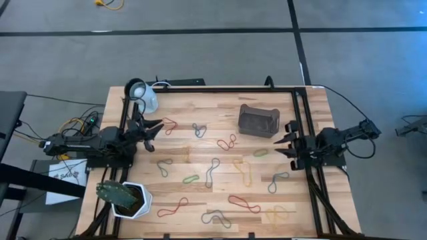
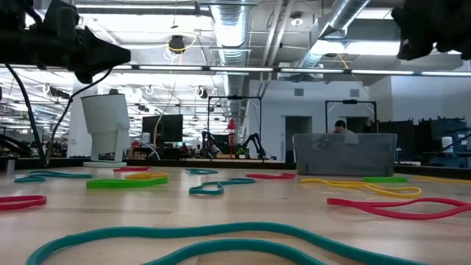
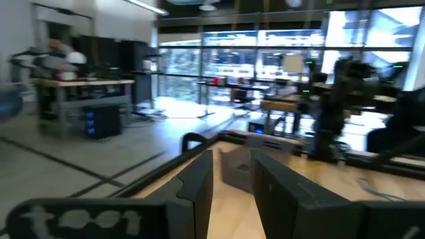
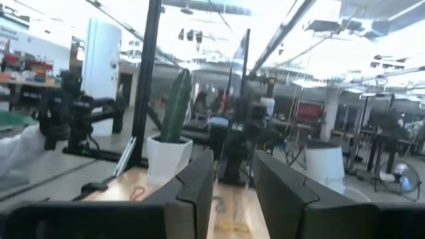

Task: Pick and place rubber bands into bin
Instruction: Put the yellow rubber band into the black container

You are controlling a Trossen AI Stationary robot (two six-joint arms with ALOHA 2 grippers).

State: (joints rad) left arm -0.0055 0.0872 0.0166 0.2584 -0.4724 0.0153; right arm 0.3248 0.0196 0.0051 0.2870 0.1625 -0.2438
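Observation:
Several rubber bands lie flat and scattered on the wooden table: a red one (image 1: pixel 169 125), a green one (image 1: pixel 191 179), a yellow one (image 1: pixel 242 170), a grey one (image 1: pixel 212 172). In the low view a teal band (image 2: pixel 206 241) lies nearest. The dark bin (image 1: pixel 259 121) (image 2: pixel 344 154) stands on the far right part of the table. My left gripper (image 1: pixel 153 130) (image 3: pixel 232 182) hovers open at the left edge, above the table. My right gripper (image 1: pixel 287 140) (image 4: pixel 232 189) hovers open at the right edge, just near of the bin. Neither holds anything.
A white cup (image 1: pixel 142 95) (image 2: pixel 107 125) stands at the far left corner. A white pot with a green plant (image 1: pixel 127 199) (image 4: pixel 169 156) stands at the near left corner. A black frame (image 1: pixel 213 89) runs along the table's far and side edges. Bands cover the middle.

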